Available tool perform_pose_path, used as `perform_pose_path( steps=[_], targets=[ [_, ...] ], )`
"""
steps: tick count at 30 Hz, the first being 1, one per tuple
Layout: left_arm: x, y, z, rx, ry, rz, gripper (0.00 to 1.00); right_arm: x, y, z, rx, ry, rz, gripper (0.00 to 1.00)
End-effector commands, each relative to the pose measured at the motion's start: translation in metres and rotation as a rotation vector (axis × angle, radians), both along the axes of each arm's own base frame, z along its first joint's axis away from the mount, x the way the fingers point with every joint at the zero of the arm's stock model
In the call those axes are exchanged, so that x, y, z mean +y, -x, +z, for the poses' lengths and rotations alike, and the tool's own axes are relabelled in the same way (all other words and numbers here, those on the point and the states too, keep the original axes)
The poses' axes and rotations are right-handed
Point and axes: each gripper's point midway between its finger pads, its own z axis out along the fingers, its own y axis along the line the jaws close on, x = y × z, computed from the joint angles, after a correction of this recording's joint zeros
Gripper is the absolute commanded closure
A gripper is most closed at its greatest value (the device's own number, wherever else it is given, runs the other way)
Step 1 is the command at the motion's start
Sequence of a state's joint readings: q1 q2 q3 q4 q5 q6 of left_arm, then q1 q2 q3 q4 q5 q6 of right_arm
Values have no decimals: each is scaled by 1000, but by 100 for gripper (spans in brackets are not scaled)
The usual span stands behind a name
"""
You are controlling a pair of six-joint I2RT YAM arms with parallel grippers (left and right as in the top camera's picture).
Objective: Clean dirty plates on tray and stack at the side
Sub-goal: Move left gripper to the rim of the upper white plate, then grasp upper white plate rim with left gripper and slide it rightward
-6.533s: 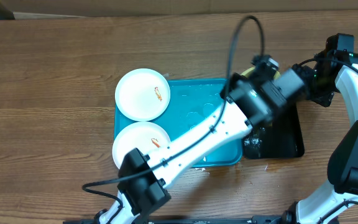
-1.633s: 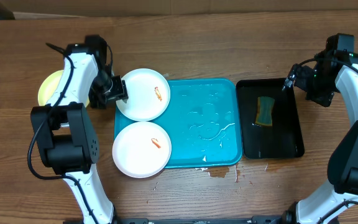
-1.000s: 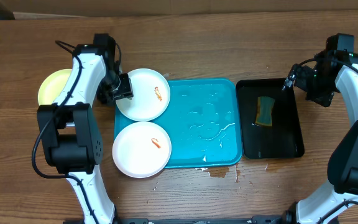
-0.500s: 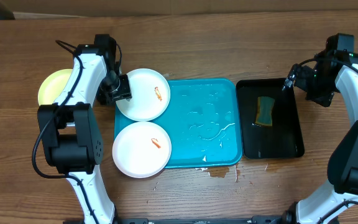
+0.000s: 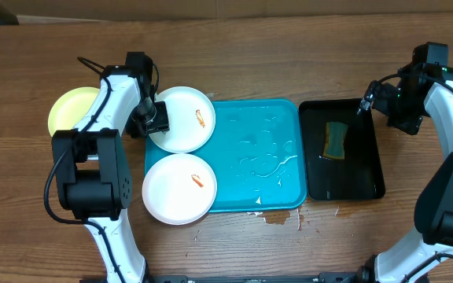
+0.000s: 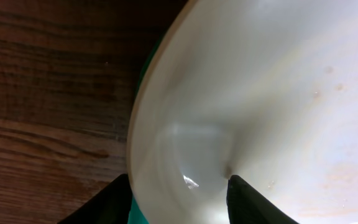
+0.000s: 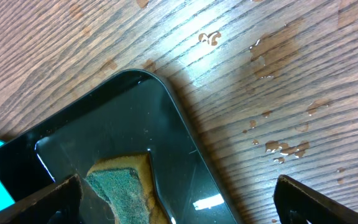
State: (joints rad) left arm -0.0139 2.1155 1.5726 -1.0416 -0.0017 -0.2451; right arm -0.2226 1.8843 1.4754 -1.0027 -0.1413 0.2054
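Two white plates with orange-red smears sit on the left side of the turquoise tray (image 5: pixel 274 185), the upper plate (image 5: pixel 185 124) and the lower plate (image 5: pixel 175 192). The pale yellow plate (image 5: pixel 69 110) lies on the table left of the tray. My left gripper (image 5: pixel 155 119) is at the upper plate's left rim. In the left wrist view its fingers (image 6: pixel 179 202) are part open around that plate's rim (image 6: pixel 241 112), one finger under it and one on top. My right gripper (image 5: pixel 370 101) is open and empty above the black tray's far corner, fingers spread wide in the right wrist view (image 7: pixel 176 211).
A black tray (image 5: pixel 364 169) stands right of the turquoise tray and holds a green-and-yellow sponge (image 5: pixel 336 139), which also shows in the right wrist view (image 7: pixel 120 186). Water drops lie on the wood by the black tray (image 7: pixel 278 146) and at the turquoise tray's front edge (image 5: pixel 278 218).
My left arm left the black tray for the left side. In the last second its gripper slid right onto the upper plate's rim. The right arm has not moved.
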Motion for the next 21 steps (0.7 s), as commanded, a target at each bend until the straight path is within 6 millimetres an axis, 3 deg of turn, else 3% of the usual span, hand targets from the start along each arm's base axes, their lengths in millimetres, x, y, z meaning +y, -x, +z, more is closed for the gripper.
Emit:
perform_pose_path(
  steps=[1, 7, 11, 21],
  targets=[
    [-12, 3, -2, 6, 48, 3, 51, -2, -5, 7, -25, 4, -3, 0],
    [-48, 3, 1, 3, 204, -60, 56, -2, -5, 7, -25, 4, -3, 0],
    [-68, 5, 1, 1, 210, -108, 55, -2, -5, 7, -25, 4, -3, 0],
    [-140, 15, 1, -21, 215, -293, 53, -2, -5, 7, -25, 4, -3, 0]
  ],
)
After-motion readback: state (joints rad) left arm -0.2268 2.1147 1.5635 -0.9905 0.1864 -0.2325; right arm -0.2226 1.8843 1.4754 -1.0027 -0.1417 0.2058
